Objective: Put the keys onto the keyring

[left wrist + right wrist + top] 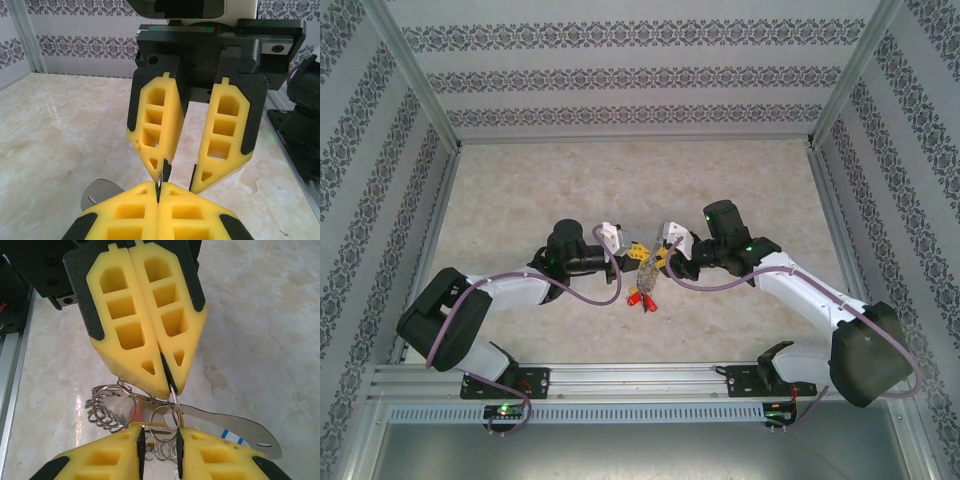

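**Desk:** How do the fingers stand?

**Me:** My left gripper (167, 385) comes in from the top of the right wrist view. Its yellow fingers (130, 330) are pressed flat together with no gap. At the very tips they pinch a thin grey wire, which I take to be the keyring (177, 401). In the left wrist view the same pinch sits at bottom centre, a sliver of metal clamped between the two pads.

**Desk:** And the other side?

**Me:** My right gripper (181, 181) hangs from the top of the left wrist view, tip to tip with the left one, its fingers (222, 145) parted a little. In its own view small wire loops lie in the gap at bottom centre. I cannot tell whether the pads press on them.

**Desk:** Where are the keys?

**Me:** A long metal handle (225, 421) runs flat toward the lower right of the right wrist view, with a blue and white tag (232, 435) just under it. More wire rings (111, 405) bunch at centre left. In the top view both grippers meet mid-frame over the marbled tabletop (570, 180), with red tags (640, 297) just below them.
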{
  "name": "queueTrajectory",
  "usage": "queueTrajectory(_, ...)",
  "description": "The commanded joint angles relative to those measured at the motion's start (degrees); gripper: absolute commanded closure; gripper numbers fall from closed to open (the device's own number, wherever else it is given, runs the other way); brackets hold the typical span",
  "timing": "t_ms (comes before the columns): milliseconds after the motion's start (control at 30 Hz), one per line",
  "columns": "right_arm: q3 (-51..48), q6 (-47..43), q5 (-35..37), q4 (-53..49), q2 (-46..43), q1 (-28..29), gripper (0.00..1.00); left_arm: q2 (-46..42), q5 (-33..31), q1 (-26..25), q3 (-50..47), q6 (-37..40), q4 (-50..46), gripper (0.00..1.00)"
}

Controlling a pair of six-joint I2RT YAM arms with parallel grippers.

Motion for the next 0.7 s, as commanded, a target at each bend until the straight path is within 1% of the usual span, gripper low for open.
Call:
queueTrajectory(0, 0.4, 0.3, -3.2, 3.7, 0.4, -0.2, 0.75, 0.6, 1.5, -0.8, 0.3, -0.6, 3.9, 1.0)
queueTrajectory(233, -0.5, 1.5, -1.1, 4.9, 1.1, -1.3, 0.73, 0.4, 2.4, -0.8, 0.3, -0.4, 3.9, 1.0)
queueTrajectory(300, -0.5, 0.7, -3.5, 4.0, 1.1, -2.1, 0.73, 0.4, 3.1, -0.8, 0.5, -0.1, 2.9, 1.0)
queueTrajectory(433, -1.0, 0.3, -3.7, 3.4, 0.3, -2.5, 0.73, -0.3, 3.3, -0.8, 0.6, 0.8, 0.9, 1.0)
queueTrajectory(667, -1.1, -1.7, -8.6, 2.7, 0.6, -2.1, 0.72, -0.3, 2.9, -0.8, 0.8, 0.9, 1.1, 1.0)
